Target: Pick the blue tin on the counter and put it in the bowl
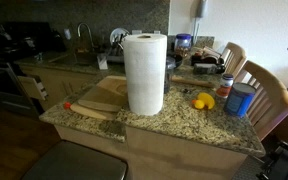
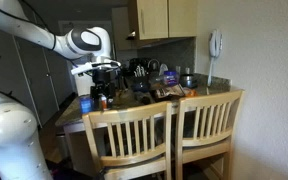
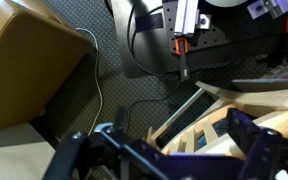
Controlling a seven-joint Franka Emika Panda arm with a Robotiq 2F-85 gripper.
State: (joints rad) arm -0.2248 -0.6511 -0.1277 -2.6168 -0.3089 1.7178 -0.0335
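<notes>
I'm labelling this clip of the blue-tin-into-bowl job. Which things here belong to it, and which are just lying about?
Belongs to the job: blue tin; claw, open and empty. No bowl can be picked out for certain.

Just lying about: paper-towel roll; cutting board; yellow object; red-labelled jar; wooden chairs.

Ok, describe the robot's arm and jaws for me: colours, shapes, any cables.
The arm is glossy white, built of smooth rounded shells with dark rings at the joints. The gripper at its end is black; in the wrist view its jaws are dark, angular linked bars. A dark cable runs along its upper links; no markings on it can be made out.
</notes>
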